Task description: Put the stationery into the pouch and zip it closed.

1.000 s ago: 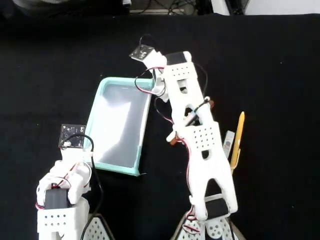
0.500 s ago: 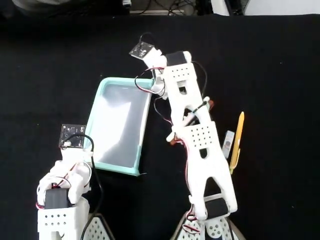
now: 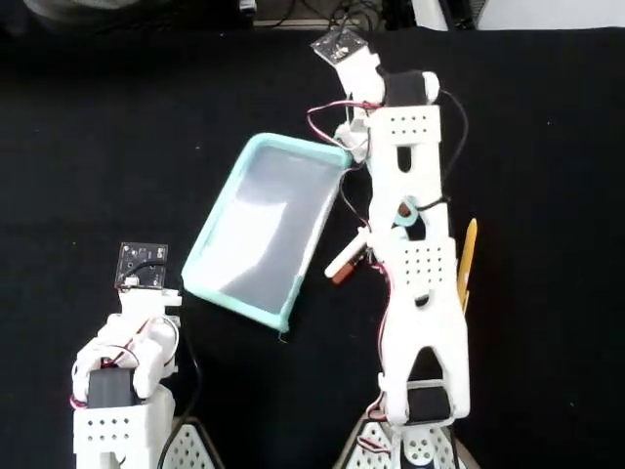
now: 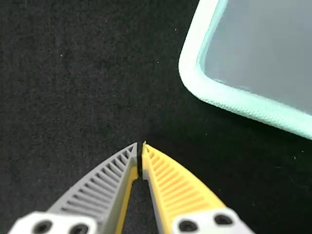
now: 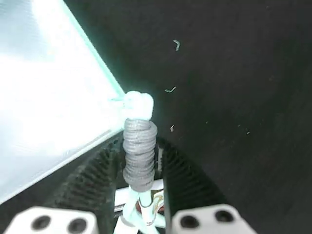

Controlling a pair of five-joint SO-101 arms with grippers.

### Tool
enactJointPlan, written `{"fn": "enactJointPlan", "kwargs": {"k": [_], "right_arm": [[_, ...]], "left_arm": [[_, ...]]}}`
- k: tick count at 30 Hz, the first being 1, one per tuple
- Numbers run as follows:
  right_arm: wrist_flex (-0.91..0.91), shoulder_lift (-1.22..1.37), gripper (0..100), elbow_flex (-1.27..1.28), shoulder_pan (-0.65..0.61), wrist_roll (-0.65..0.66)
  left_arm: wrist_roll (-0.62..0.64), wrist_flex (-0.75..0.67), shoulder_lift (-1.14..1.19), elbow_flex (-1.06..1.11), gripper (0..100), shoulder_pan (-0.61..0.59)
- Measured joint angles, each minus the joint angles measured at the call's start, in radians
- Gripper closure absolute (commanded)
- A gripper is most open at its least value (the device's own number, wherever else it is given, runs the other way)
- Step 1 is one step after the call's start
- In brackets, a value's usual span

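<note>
The mint-edged translucent pouch (image 3: 264, 230) lies tilted on the black table. At its far right corner my right gripper (image 3: 352, 147) is shut on the zipper pull. In the right wrist view the pull is a grey coiled cord (image 5: 140, 156) with a white knot (image 5: 139, 103), held between the dark fingers (image 5: 183, 175) beside the pouch (image 5: 48, 97). A yellow pencil (image 3: 467, 256) lies right of the right arm. A white marker and a red-brown pen lie left of it. My left gripper (image 4: 141, 148) is shut and empty, near the pouch's rounded corner (image 4: 195, 78).
The left arm (image 3: 122, 376) sits folded at the near left. The right arm (image 3: 415, 274) stretches over the table's middle right and covers part of the stationery. Cables run along the table's far edge (image 3: 322, 21).
The right arm swung toward the far right with the zipper pull in its gripper. The pouch's far end went with it and the pouch turned clockwise. The left arm stayed still.
</note>
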Motion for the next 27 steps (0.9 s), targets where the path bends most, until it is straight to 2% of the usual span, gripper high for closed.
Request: {"fn": "enactJointPlan", "kwargs": {"k": [3, 14, 22, 27], "right_arm": [[0.0, -0.081, 98.7, 0.083, -0.038, -0.002], [-0.003, -0.546, 98.7, 0.327, -0.301, -0.071], [-0.003, -0.789, 98.7, 0.473, -0.333, -0.11], [-0.002, -1.039, 98.6, 0.706, -0.359, -0.13]], "left_arm": [[0.0, 0.0, 0.0, 0.0, 97, 0.0], [0.0, 0.0, 0.0, 0.0, 97, 0.0], [0.0, 0.0, 0.0, 0.0, 97, 0.0], [0.0, 0.0, 0.0, 0.0, 97, 0.0]]}}
